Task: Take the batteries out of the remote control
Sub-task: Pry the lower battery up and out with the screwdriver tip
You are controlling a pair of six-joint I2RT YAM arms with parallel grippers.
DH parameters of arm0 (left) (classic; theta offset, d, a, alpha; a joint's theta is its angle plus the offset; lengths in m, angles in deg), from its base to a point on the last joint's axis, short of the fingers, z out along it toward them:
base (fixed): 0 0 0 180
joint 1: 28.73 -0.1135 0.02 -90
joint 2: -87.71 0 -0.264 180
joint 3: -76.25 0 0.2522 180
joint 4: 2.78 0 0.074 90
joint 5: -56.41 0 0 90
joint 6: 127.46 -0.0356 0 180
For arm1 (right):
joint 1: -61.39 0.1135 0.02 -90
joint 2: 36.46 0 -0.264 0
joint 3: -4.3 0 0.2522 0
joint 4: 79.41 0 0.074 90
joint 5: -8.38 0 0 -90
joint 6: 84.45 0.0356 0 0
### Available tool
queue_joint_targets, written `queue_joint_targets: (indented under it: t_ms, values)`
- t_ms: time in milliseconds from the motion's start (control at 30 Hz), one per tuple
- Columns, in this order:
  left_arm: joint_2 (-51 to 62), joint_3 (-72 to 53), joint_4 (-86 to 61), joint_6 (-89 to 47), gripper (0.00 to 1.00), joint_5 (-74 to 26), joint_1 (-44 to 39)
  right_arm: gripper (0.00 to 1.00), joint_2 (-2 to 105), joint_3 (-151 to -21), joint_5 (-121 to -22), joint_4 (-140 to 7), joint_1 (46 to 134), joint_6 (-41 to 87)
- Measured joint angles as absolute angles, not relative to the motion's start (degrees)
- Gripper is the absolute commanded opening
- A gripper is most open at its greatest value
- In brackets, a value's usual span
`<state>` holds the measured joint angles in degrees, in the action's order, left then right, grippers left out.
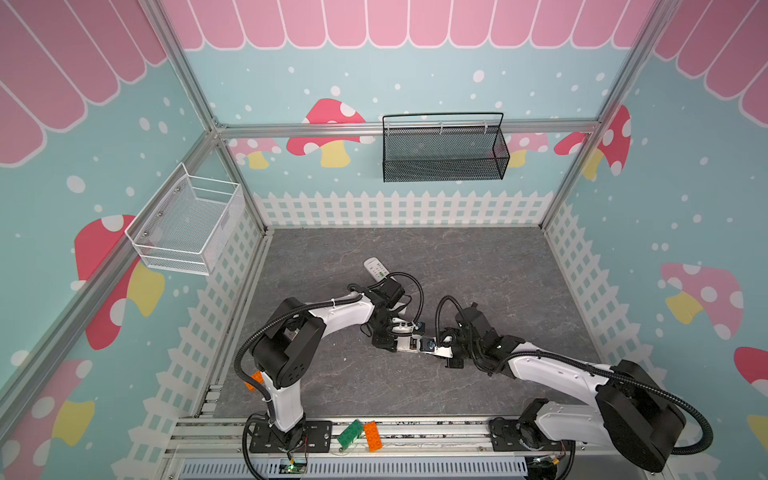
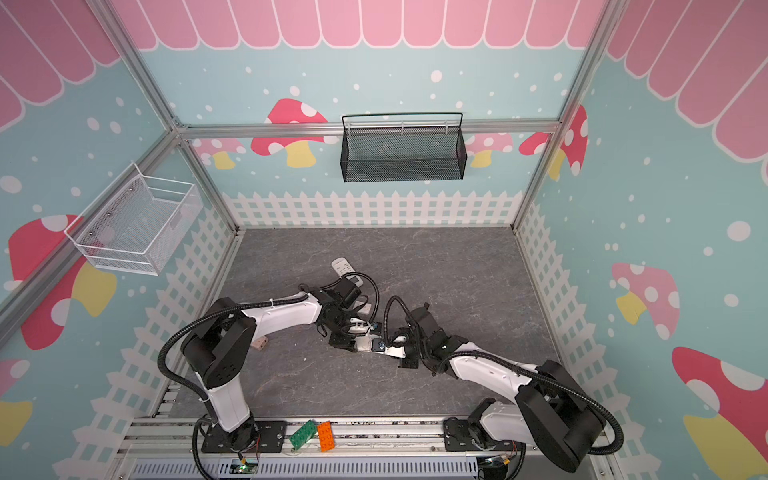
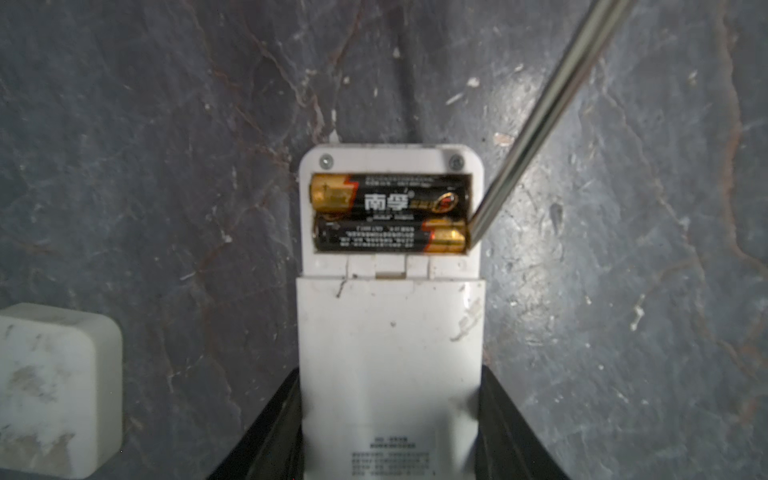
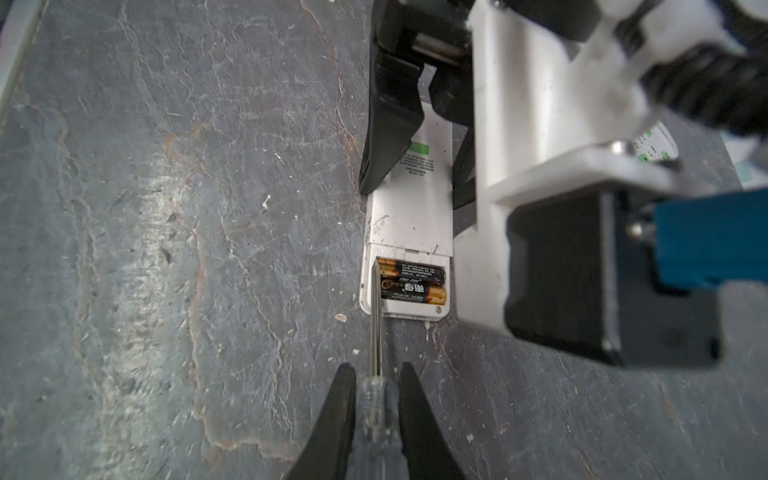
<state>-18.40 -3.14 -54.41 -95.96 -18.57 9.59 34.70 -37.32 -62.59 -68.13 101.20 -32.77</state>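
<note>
Place: a robot test cell, dressed up like a playroom.
Frame: aluminium profile bars (image 1: 540, 124) box in 3 sides.
Walls: flat printed panels with mushrooms (image 1: 328, 124), a pink awning (image 1: 374, 25) and a white picket fence (image 1: 399, 208).
Floor: grey slate-look mat (image 1: 478, 270).
Machines: left arm (image 1: 332, 316) and right arm (image 1: 552, 365), bolted to a slotted rail (image 1: 436, 436) at the front edge.
Fittings: white mesh basket (image 1: 187, 224) on the left wall, black mesh basket (image 1: 444, 153) on the back wall.
Props: green toy brick (image 1: 350, 433) and orange toy brick (image 1: 372, 435) on the rail.
</note>
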Motion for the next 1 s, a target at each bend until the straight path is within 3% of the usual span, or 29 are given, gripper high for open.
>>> queue_joint_targets:
  t_ms: [1000]
  values:
    - [-18.40,-3.18,-48.96,-95.96,0.47,-21.21,9.53,0.00,31.00,-34.69,-71.46,-78.03,102.66,-31.64]
